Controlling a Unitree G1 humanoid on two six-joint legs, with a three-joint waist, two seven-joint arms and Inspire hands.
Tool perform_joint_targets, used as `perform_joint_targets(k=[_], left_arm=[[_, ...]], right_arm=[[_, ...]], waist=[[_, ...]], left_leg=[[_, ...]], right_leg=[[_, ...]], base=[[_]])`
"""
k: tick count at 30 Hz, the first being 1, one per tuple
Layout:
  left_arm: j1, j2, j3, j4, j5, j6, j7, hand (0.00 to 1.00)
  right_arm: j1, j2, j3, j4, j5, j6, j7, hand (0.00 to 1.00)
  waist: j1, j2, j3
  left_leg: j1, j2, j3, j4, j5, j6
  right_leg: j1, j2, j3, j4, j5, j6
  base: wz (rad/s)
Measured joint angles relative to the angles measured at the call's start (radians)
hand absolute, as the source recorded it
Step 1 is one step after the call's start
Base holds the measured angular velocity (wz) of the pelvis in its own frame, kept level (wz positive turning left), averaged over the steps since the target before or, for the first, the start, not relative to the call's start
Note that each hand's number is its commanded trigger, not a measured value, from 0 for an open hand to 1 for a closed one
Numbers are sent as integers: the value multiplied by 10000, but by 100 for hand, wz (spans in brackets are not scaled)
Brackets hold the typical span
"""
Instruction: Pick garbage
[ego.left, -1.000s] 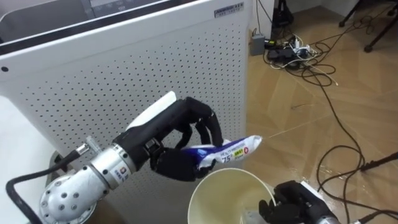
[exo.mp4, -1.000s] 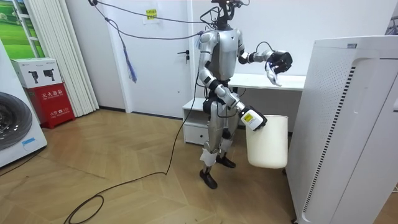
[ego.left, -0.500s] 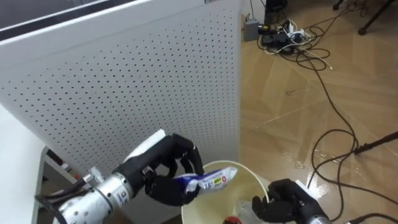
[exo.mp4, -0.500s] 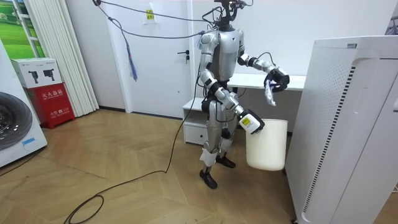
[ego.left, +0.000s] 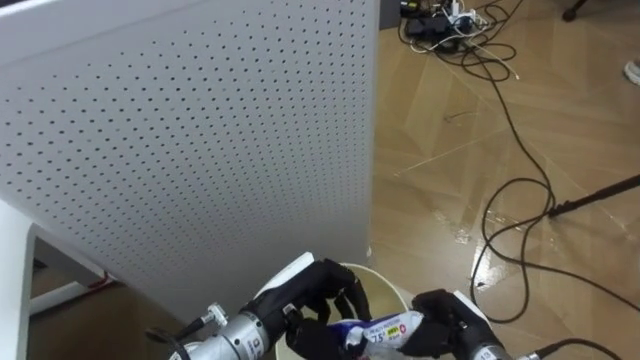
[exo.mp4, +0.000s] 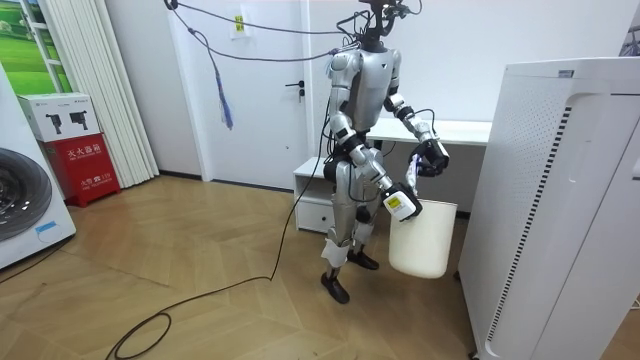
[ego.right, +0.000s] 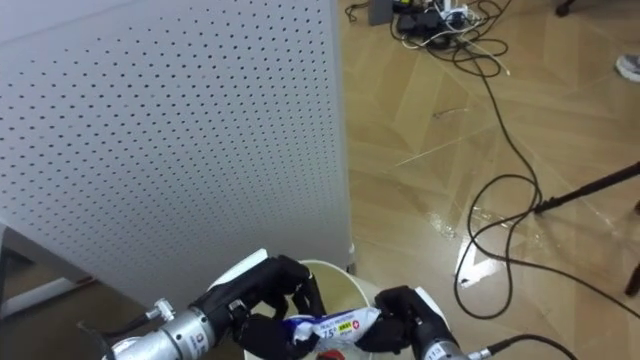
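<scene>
The left robot hand (ego.left: 312, 312) pinches the plastic packet (ego.left: 388, 329), judged light, soft and slippery, by its left end above the white bin (exo.mp4: 420, 238) (right robot hand (ego.left: 442, 318) clasps its rim).

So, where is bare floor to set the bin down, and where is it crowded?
Bare wood floor lies between the white perforated panel and the long black cable. Crowded: the cable tangle at the top, and the bin mouth, where the left robot hand holds the packet beside the right robot hand.
</scene>
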Motion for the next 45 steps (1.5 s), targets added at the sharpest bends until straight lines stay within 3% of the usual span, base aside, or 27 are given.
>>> perform_joint_targets(k=[15, 20, 29, 36, 45], left_arm=[[1, -22, -82, 526, -129, -213, 337, 0], [1, -17, -79, 539, -129, -213, 344, 0], [19, 257, -81, 540, -54, -212, 297, 0], [119, 276, -79, 538, 232, -211, 265, 0], [251, 331, -70, 532, 249, -196, 105, 0]], right_arm=[[-34, 45, -3, 50, 6, 0, -78, 100], [-36, 54, -4, 50, 10, 0, -78, 100], [-44, 26, -5, 49, 10, -1, -44, 100], [-43, -32, -5, 49, 69, -4, 58, 100], [3, -43, -3, 175, 313, -11, 46, 100]], waist=[[-3, -310, -51], [0, -308, -56], [22, -279, -79], [17, -270, -172], [0, -272, -177]], left_leg=[[-294, -19, 114, 375, 11, 17], [-296, -14, 119, 430, 11, 18], [-307, -11, 119, 432, 11, 18], [-291, -5, 118, 426, 11, 18], [-257, 5, 114, 469, 12, 19]], right_leg=[[-315, -106, -23, 311, 1, -25], [-313, -108, -16, 339, 16, -49], [-314, -109, -23, 335, 17, -51], [-294, -101, -17, 334, 21, -56], [-211, -100, -30, 313, 31, -73]], base=[[-1], [0], [0], [0], [0]])
